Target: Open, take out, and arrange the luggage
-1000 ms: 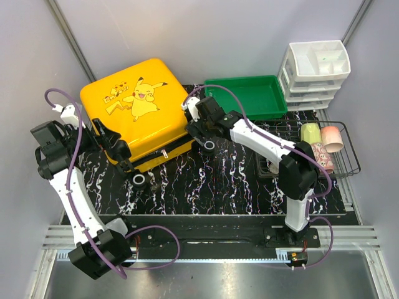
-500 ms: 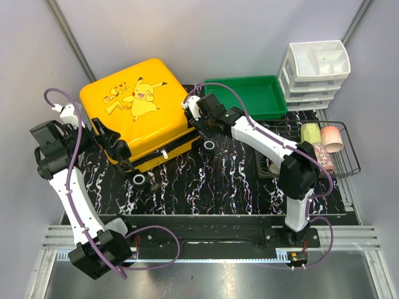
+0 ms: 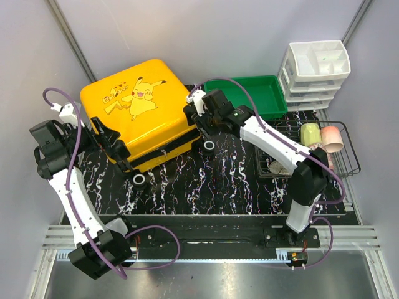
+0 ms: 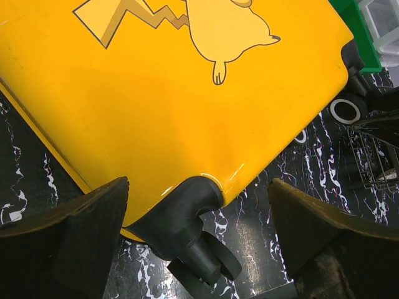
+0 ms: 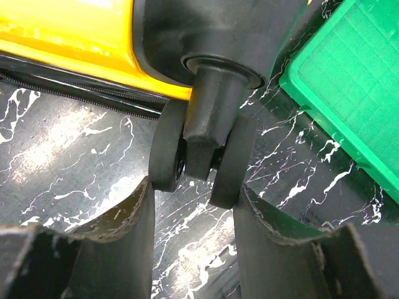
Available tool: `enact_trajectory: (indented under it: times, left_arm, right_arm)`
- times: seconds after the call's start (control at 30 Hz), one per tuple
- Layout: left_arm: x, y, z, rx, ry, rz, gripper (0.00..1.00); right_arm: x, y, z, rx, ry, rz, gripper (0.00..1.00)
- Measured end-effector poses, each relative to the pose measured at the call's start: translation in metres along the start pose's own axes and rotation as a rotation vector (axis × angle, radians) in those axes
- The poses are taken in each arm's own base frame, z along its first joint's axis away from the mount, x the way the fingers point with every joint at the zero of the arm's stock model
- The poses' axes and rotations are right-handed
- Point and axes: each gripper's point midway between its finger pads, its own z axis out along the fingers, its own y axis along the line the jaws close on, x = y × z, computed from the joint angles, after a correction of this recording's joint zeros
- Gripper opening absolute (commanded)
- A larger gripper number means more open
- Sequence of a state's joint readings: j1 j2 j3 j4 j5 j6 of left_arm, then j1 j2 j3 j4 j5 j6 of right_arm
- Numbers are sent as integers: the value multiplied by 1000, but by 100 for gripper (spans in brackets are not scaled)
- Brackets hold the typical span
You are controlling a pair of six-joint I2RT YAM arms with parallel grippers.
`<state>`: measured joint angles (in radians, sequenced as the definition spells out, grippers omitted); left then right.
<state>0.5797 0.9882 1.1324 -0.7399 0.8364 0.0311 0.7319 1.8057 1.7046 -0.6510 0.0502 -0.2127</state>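
The luggage (image 3: 134, 103) is a yellow hard-shell case with a cartoon print, lying flat and closed at the back left of the marbled table. My left gripper (image 3: 117, 148) stands open at its near-left corner, and the wide fingers straddle the black caster housing (image 4: 187, 212) without touching it. My right gripper (image 3: 201, 128) is at the case's right corner. In the right wrist view its fingertips (image 5: 144, 199) press on both sides of the twin black wheel (image 5: 206, 156) under the yellow shell (image 5: 62, 37). The yellow lid (image 4: 187, 93) fills the left wrist view.
A green tray (image 3: 246, 96) sits right behind the right gripper, its corner (image 5: 349, 81) close to the held wheel. White drawers (image 3: 315, 71) stand at the back right. A wire basket (image 3: 349, 165) with cups (image 3: 332, 138) lies on the right.
My right gripper has narrowed from wide open onto the luggage's right wheel, and the arm has risen slightly. The left arm has not moved.
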Motion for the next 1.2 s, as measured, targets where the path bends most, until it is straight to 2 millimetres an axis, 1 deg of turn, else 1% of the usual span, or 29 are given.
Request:
enact_trajectory:
  times: [0.07, 0.13, 0.17, 0.2, 0.23, 0.3, 0.33, 0.4, 0.43, 0.5, 0.53, 0.57, 0.6, 0.67, 0.73, 0.87, 0.93, 0.97, 1.0, 1.03, 1.1, 1.2]
  left_arm:
    - [0, 0, 0, -1, 0, 0, 98]
    - [0, 1, 0, -1, 1, -1, 98]
    - [0, 1, 0, -3, 1, -1, 98]
    - [0, 1, 0, -3, 2, -1, 98]
    - [0, 1, 0, -3, 2, -1, 98]
    - [0, 1, 0, -6, 2, -1, 99]
    - [0, 2, 0, -6, 1, 0, 99]
    - [0, 2, 0, -7, 2, -1, 99]
    - [0, 2, 0, -8, 2, -1, 99]
    - [0, 2, 0, -11, 2, -1, 99]
    - [0, 2, 0, -11, 2, -1, 99]
    - [0, 2, 0, -11, 2, -1, 99]
    - [0, 2, 0, -11, 2, -1, 99]
    - [-1, 2, 0, -11, 2, -4, 99]
    - [-4, 1, -1, -11, -4, -1, 99]
    - [-16, -2, -4, -10, -22, 14, 99]
    - [-21, -4, -5, -6, -29, 14, 99]
    - [-23, -5, -5, -4, -32, 9, 99]
    - [-24, -6, -5, -1, -33, 3, 99]
    - [-25, -7, -5, 3, -35, -5, 99]
    - [-25, -8, -5, 8, -33, -24, 99]
    - [-24, -9, -4, 14, -28, -47, 99]
  right_arm:
    - [3, 1, 1, -1, 3, 1, 0]
    - [10, 2, 6, -3, 12, 2, 1]
    - [15, 3, 8, -4, 21, 4, 3]
    - [21, 4, 11, -6, 30, 6, 9]
    - [22, 5, 12, -5, 29, 10, 31]
    - [20, 4, 12, -2, 20, 13, 41]
    - [21, 4, 11, -1, 20, 15, 53]
    - [21, 4, 11, -1, 19, 17, 61]
    - [21, 4, 11, -1, 19, 18, 68]
    - [20, 4, 11, -2, 16, 20, 77]
    - [19, 5, 9, -7, 11, 19, 81]
    - [16, 6, 7, -15, 2, 21, 88]
    - [13, 7, 3, -25, -14, 21, 90]
    - [6, 14, -14, -67, -70, 26, 92]
    - [1, 21, -38, -110, -125, 28, 91]
    - [-18, 40, -99, -220, -308, 72, 85]
    - [-22, 51, -114, -272, -379, 100, 83]
    - [-21, 57, -116, -294, -398, 109, 83]
    - [-17, 64, -114, -315, -406, 119, 83]
    - [-14, 73, -107, -332, -410, 122, 82]
    - [-3, 94, -86, -371, -387, 127, 80]
    - [20, 133, -43, -419, -332, 134, 77]
